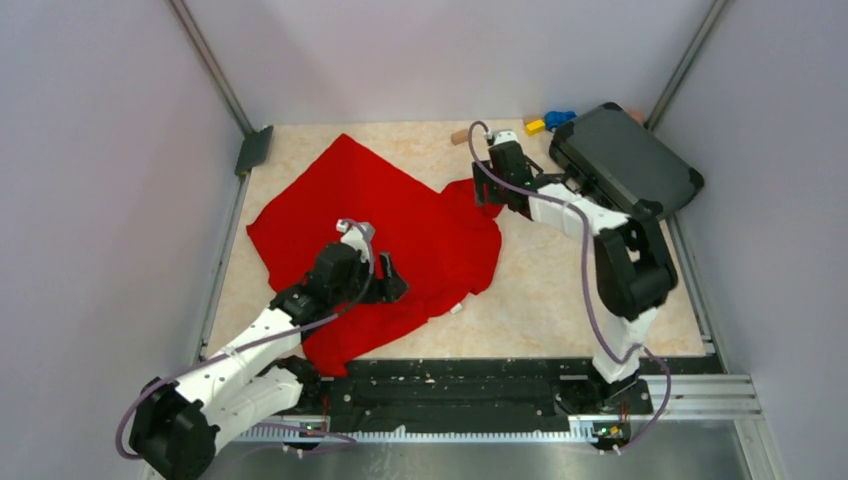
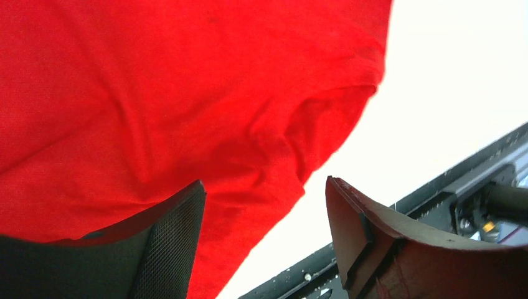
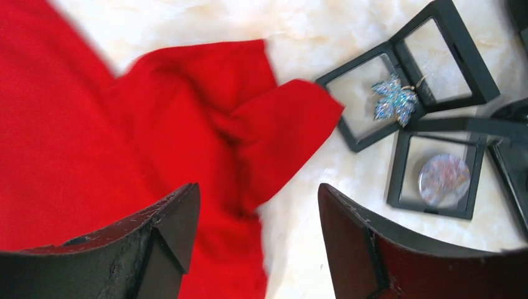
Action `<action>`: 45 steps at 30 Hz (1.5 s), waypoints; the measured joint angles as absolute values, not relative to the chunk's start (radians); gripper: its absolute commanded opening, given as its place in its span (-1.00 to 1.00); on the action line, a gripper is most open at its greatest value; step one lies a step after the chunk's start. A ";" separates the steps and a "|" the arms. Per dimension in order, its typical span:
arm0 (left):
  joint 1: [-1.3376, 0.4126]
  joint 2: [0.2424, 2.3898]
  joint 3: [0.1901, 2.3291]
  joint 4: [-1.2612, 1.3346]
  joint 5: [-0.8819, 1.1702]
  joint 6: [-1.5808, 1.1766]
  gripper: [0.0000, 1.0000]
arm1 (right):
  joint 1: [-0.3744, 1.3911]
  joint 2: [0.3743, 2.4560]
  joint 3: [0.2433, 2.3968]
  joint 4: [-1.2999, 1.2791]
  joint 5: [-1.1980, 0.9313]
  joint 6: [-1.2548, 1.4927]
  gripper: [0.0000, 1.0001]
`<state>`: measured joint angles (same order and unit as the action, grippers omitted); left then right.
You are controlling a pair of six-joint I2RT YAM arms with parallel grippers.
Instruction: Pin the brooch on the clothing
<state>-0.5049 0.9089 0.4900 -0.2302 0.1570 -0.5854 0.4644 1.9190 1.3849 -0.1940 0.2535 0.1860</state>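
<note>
The red clothing (image 1: 400, 215) lies spread over the middle of the table, its small white tag (image 1: 455, 308) at the near right hem. A sparkling leaf-shaped brooch (image 3: 395, 99) rests in an open black display box (image 3: 348, 134) just right of a folded red sleeve (image 3: 274, 124). My right gripper (image 3: 258, 199) hangs open over the sleeve's edge, nothing between its fingers. It sits at the garment's far right corner (image 1: 487, 192). My left gripper (image 2: 264, 193) is open too, low over the clothing's (image 2: 155, 93) near edge, with only cloth and bare table between its fingers.
A round brooch (image 3: 443, 179) sits in a second black box beside the first. A large black case (image 1: 625, 160) lies at the back right, with yellow (image 1: 535, 126) and blue (image 1: 560, 118) items just left of it. A black rail (image 2: 436, 187) runs along the table's near edge.
</note>
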 measured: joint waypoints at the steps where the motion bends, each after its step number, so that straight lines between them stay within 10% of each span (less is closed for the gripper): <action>1: -0.542 0.897 0.506 -0.243 0.139 -0.571 0.45 | 0.475 1.875 1.361 -0.200 0.240 0.191 0.43; 10: -0.876 0.920 0.528 -0.353 -0.139 -0.529 0.35 | 0.566 1.406 1.056 -0.179 0.100 0.313 0.43; 25: -1.093 1.171 0.532 -0.376 -0.333 -0.575 0.32 | 0.710 1.187 0.704 -0.158 0.038 0.516 0.43; 39: -1.110 1.208 0.539 -0.375 -0.360 -0.612 -0.24 | 0.764 1.317 0.539 0.039 0.026 0.659 0.29; 45: -1.110 1.228 0.539 -0.379 -0.388 -0.638 -0.93 | 0.764 1.410 0.560 0.083 0.051 0.651 -0.31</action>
<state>-1.1099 1.2282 0.5392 -0.3790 -0.3882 -0.6376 0.7639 1.4097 0.5602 0.0830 0.0513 0.6514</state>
